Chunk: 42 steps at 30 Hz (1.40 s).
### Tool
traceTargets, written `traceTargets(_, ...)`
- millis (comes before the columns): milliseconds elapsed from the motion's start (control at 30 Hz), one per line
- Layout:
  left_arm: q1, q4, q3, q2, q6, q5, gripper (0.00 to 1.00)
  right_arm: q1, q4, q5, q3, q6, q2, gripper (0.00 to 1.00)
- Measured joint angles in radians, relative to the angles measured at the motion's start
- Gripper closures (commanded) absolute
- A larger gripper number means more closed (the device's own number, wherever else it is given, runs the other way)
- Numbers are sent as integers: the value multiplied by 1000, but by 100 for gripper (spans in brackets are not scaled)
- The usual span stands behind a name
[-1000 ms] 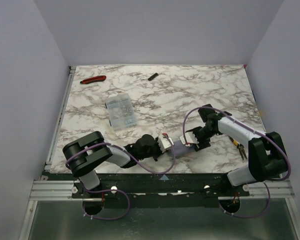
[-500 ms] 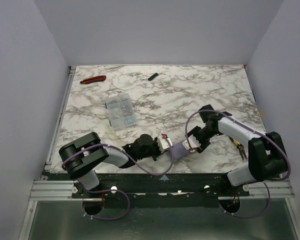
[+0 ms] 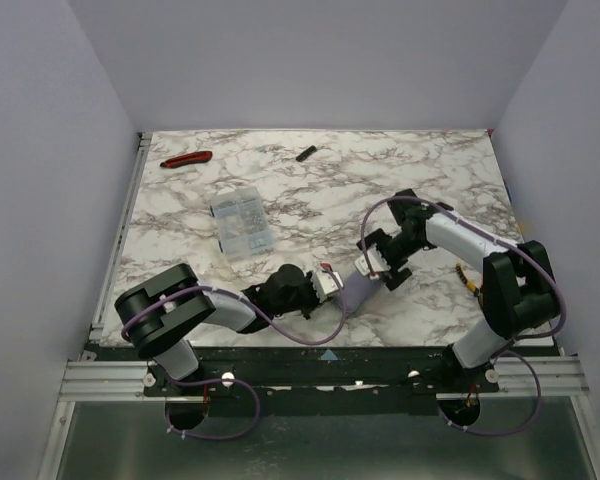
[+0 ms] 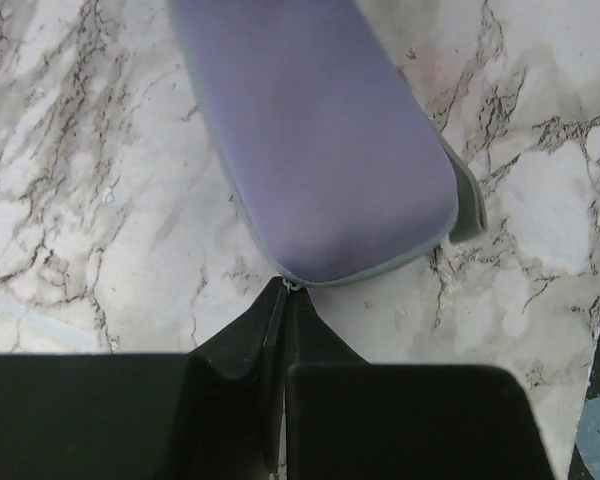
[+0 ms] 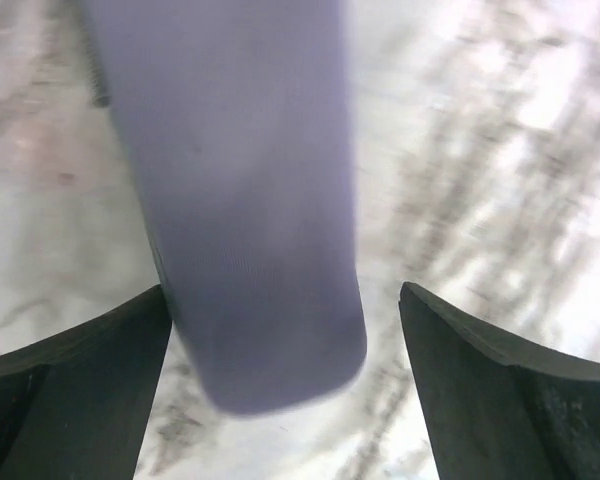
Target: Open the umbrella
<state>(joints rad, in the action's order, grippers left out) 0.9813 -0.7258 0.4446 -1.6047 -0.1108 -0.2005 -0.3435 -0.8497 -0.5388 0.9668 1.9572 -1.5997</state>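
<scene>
The umbrella (image 3: 357, 292) is collapsed, a lavender pill-shaped oblong lying on the marble table near the front edge. In the left wrist view its rounded end (image 4: 315, 140) sits just beyond my left gripper (image 4: 285, 292), whose fingers are shut on a tiny metal zipper pull (image 4: 292, 285) at the seam. From above, the left gripper (image 3: 330, 284) meets the umbrella's left end. My right gripper (image 3: 372, 264) stands open at the other end. In the right wrist view the umbrella (image 5: 240, 200) lies between the spread fingers of the right gripper (image 5: 282, 292), apart from both.
A clear plastic box (image 3: 241, 223) of small parts lies left of centre. A red-handled tool (image 3: 186, 158) and a small black piece (image 3: 305, 153) lie at the back. Pliers (image 3: 470, 283) rest by the right arm. The table's front edge runs just in front of the umbrella.
My right gripper has opened wide and let go of the umbrella, shifting slightly back and left. The left gripper stays shut at the umbrella's other end.
</scene>
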Motion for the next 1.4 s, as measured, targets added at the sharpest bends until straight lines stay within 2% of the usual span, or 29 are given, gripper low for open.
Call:
traceTargets(133, -1, 18, 0, 0, 33, 5, 100, 44, 5, -63, 130, -156, -13, 0)
traceTargets(267, 0, 18, -3, 0, 57, 6, 100, 169, -41, -105, 252, -357, 6, 0)
traceTargets(400, 7, 18, 0, -2, 84, 7, 100, 270, -90, -114, 381, -710, 10, 2)
traceTargets(533, 42, 23, 39, -36, 121, 15, 100, 292, -111, -114, 473, -1138, -9, 4)
traceTargets(667, 91, 39, 115, -83, 151, 32, 100, 292, -119, -116, 478, -1489, -59, 4)
traceTargets(800, 116, 52, 181, -122, 172, 40, 100, 291, -109, -134, 417, -1701, -121, 9)
traceTargets(933, 121, 58, 208, -146, 175, 44, 100, 261, -88, -124, 330, -1831, -137, 13)
traceTargets(1100, 121, 57, 208, -179, 160, 55, 100, 155, -35, -121, 301, -1899, -171, 13)
traceTargets(1167, 121, 56, 208, -185, 156, 55, 100, 140, -18, -120, 269, -1907, -177, 18)
traceTargets(1233, 121, 55, 208, -186, 153, 55, 100, 141, -11, -117, 247, -1911, -188, 30)
traceTargets(1300, 121, 56, 212, -188, 153, 55, 100, 141, -1, -111, 229, -1912, -207, 50)
traceTargets(1400, 121, 69, 221, -189, 154, 55, 100, 146, 18, -102, 212, -1901, -233, 63)
